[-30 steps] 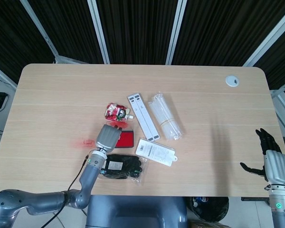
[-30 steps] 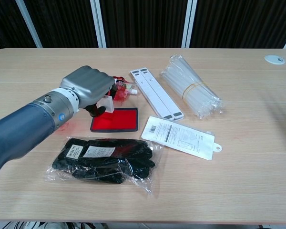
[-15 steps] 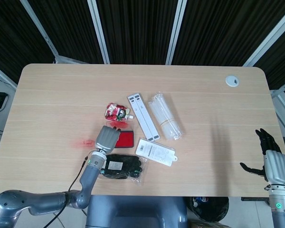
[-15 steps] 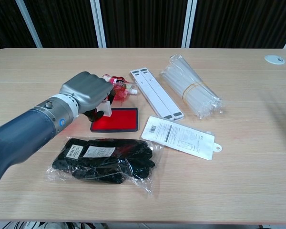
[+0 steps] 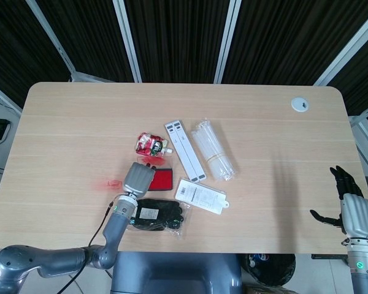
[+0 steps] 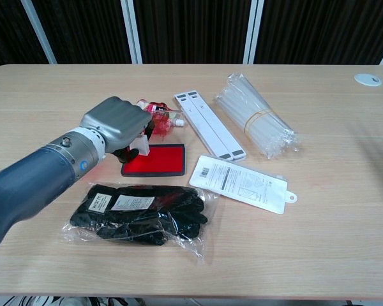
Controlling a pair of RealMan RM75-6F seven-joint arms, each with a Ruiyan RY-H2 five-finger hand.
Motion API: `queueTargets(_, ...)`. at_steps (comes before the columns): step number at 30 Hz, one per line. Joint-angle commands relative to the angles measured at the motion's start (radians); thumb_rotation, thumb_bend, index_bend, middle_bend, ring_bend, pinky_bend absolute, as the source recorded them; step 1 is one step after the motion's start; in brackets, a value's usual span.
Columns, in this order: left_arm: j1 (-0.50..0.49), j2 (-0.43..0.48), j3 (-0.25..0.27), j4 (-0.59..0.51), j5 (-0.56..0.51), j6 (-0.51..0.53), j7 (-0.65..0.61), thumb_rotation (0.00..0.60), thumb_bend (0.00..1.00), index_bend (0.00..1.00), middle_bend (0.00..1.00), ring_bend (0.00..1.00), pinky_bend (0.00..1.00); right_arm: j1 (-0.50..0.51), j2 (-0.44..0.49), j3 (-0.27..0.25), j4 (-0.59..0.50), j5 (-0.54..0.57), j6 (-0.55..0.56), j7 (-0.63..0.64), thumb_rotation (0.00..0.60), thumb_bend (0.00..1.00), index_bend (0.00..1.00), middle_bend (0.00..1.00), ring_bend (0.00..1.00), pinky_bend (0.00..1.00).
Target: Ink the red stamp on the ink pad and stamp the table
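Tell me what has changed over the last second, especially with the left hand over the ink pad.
The left hand, gripping the stamp, came down and slightly toward the robot, bringing the stamp close over the left end of the ink pad; contact cannot be confirmed. Most of that drop came early, with little motion since. The right hand stayed open at the table's right edge, and the gloves, sticks and packets have not moved.

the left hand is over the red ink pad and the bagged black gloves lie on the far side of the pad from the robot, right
Not quite. The left hand is over the red ink pad, but the bagged black gloves lie on the near side of it, toward the robot; the chest view shows it.
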Motion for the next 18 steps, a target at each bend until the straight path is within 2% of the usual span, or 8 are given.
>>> queueTargets(1, -0.003, 0.007, -0.008, -0.015, 0.009, 0.01, -0.003, 0.6, 0.58, 0.74, 0.77, 0.64, 0.72, 0.0, 0.0, 0.0, 0.0, 0.0, 0.0, 0.0, 0.6, 0.12, 0.0, 0.0, 0.0, 0.16)
queueTargets(8, -0.01, 0.035, -0.04, -0.084, 0.017, 0.047, -0.001, 0.6, 0.58, 0.74, 0.77, 0.64, 0.72, -0.001, 0.0, 0.0, -0.002, 0.001, 0.001, -0.002, 0.6, 0.12, 0.0, 0.0, 0.0, 0.16)
queueTargets(13, 0.0, 0.07, -0.038, -0.134, 0.022, 0.067, 0.003, 0.6, 0.58, 0.74, 0.77, 0.64, 0.72, -0.001, 0.0, 0.001, -0.001, 0.001, 0.001, 0.0, 0.6, 0.12, 0.0, 0.0, 0.0, 0.16)
queueTargets(18, 0.043, 0.154, -0.019, -0.226, 0.035, 0.108, -0.021, 0.6, 0.58, 0.74, 0.77, 0.64, 0.72, 0.0, 0.0, 0.001, 0.0, 0.002, 0.0, 0.0, 0.6, 0.12, 0.0, 0.0, 0.0, 0.16)
